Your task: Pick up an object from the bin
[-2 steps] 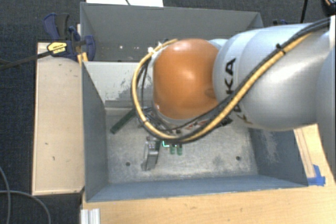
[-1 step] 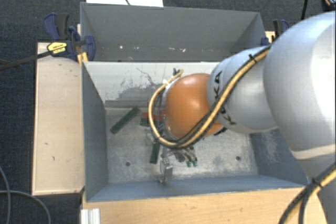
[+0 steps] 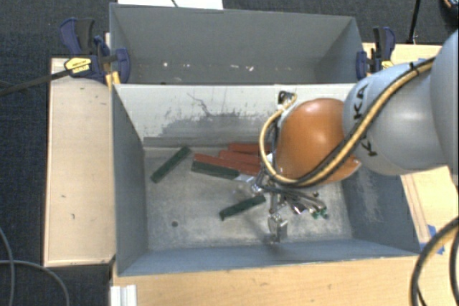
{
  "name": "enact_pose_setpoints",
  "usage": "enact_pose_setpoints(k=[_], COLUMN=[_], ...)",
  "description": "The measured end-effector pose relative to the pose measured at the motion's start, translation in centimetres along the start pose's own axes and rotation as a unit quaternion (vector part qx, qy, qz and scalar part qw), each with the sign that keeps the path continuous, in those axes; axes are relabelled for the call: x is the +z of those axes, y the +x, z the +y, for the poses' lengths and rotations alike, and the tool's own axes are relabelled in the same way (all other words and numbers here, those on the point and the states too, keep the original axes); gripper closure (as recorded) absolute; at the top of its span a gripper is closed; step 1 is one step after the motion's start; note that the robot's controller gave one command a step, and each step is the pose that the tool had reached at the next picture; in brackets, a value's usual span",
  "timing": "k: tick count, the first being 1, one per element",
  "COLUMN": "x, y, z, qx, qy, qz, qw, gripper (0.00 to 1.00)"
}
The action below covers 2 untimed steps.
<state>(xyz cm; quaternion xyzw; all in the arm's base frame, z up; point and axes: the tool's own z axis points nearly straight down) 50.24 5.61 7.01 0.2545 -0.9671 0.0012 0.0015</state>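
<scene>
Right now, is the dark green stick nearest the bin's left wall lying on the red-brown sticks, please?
No, that dark green stick lies alone on the bin floor, apart from the red-brown sticks.

three dark green sticks lay in the bin (image 3: 130,175): the first stick (image 3: 170,163) near the bin's left wall, the second stick (image 3: 213,169) about the bin's middle, the third stick (image 3: 242,208) toward the bin's front wall. at least three red-brown bars (image 3: 240,152) lay side by side toward the bin's back wall. a few small green bits (image 3: 320,212) lay toward the bin's front right corner, too small to count.
</scene>
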Motion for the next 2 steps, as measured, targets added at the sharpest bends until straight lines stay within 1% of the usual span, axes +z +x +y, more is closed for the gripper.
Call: enact_pose_setpoints(k=[1,2], x=[0.0,-18.7], y=[-0.1,-0.2], z=[0.3,-0.2], qx=[0.001,0.009], qy=[-0.002,0.001], qz=[0.0,-0.0071], qw=[1.0,0.9999], gripper=[1.0,1.0])
